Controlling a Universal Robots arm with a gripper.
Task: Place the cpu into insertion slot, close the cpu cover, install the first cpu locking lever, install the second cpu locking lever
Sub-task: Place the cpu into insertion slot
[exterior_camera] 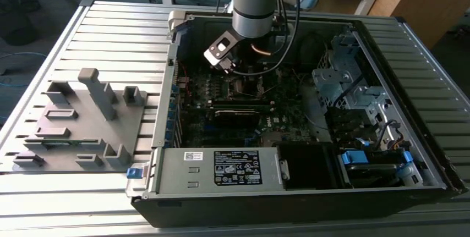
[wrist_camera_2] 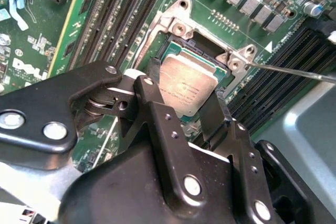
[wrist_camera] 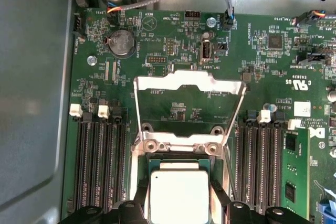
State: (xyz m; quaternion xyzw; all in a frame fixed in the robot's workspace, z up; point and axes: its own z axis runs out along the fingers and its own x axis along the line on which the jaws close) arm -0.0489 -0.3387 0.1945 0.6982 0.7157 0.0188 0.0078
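In both wrist views the cpu point(wrist_camera_2: 186, 82) point(wrist_camera: 179, 192), a flat square chip with a dull silver top, sits between my two black fingers point(wrist_camera_2: 154, 72), level with the insertion slot point(wrist_camera_2: 203, 52) point(wrist_camera: 178, 159). My gripper point(wrist_camera_2: 184, 92) point(wrist_camera: 179, 199) is shut on the chip's two opposite edges. The cpu cover point(wrist_camera: 189, 83), a thin silver frame, is swung open away from the slot. One thin wire locking lever point(wrist_camera_2: 294, 70) sticks out beside the slot. In the exterior view, the gripper point(exterior_camera: 239, 73) hangs over the motherboard's middle inside the open computer case.
Long black memory slots point(wrist_camera: 100, 161) point(wrist_camera: 260, 161) flank the socket on both sides. A labelled grey power-supply box point(exterior_camera: 220, 168) sits at the case front, drive cages point(exterior_camera: 345, 83) on the exterior view's right. A grey fixture plate point(exterior_camera: 77, 121) lies outside the case on the left.
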